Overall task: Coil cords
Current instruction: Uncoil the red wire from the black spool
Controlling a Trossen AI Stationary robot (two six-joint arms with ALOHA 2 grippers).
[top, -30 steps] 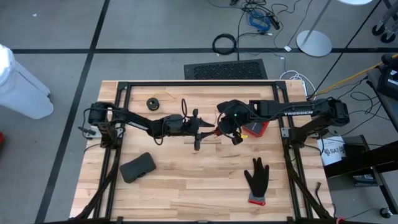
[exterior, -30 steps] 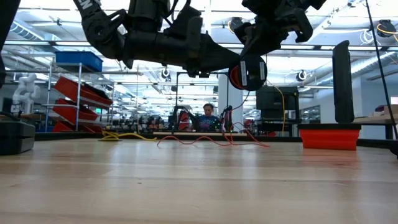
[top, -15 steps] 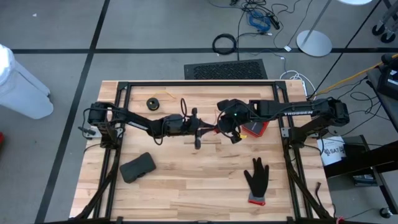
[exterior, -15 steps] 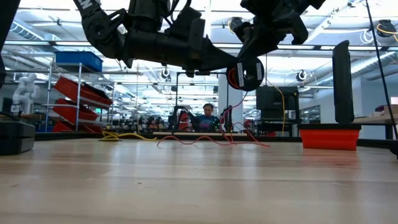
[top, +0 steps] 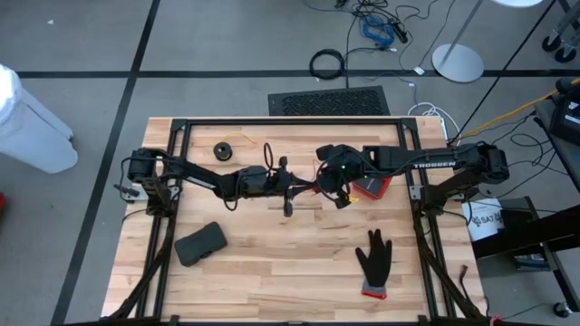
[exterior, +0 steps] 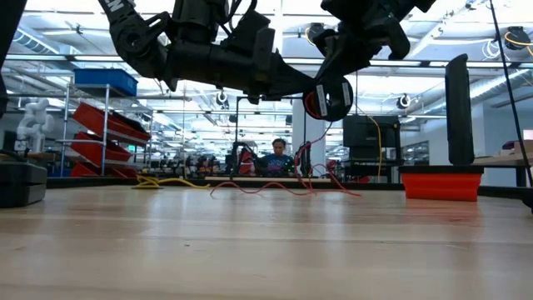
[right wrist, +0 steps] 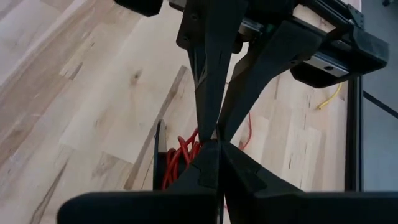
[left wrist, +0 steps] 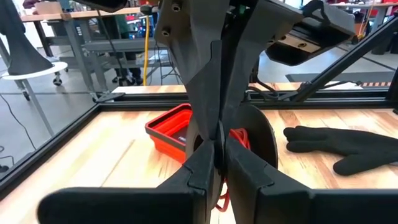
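Observation:
The red cord's small black spool [exterior: 328, 98] hangs in the air over the table's middle, between my two grippers. My right gripper [top: 328, 188] is shut at the spool. My left gripper [top: 304, 188] meets it tip to tip and is closing on the red cord [left wrist: 239, 138] beside the spool. Loose red cord [exterior: 305, 142] drops from the spool and lies in waves [exterior: 275, 185] on the far part of the table. The other cord's black spool [top: 223, 149] rests flat at the far left. Its yellow-tan cord [exterior: 166, 182] lies on the far table. My left gripper is closing on the red cord with its two fingertips [left wrist: 205, 163] right beside the spool's black disc [left wrist: 260, 144], coming level from the table's left. The fingers hide the exact place of contact. My right gripper holds the spool at its fingertips [right wrist: 208, 163], coming from the table's right and slanting down. The wound red cord [right wrist: 180, 155] and one black flange [right wrist: 158, 155] show beside the fingers. The spool is lifted clear, on edge. Which part is pinched is hidden.
A red tray [top: 373, 187] sits under my right arm. A black glove [top: 373, 258] lies near the front right, and a black pouch [top: 200, 243] near the front left. The black frame [top: 290, 120] borders the table.
My left gripper has nearly shut: its fingers stood partly open a second ago and now lie almost together at the spool. Both arms and the spool have kept their place.

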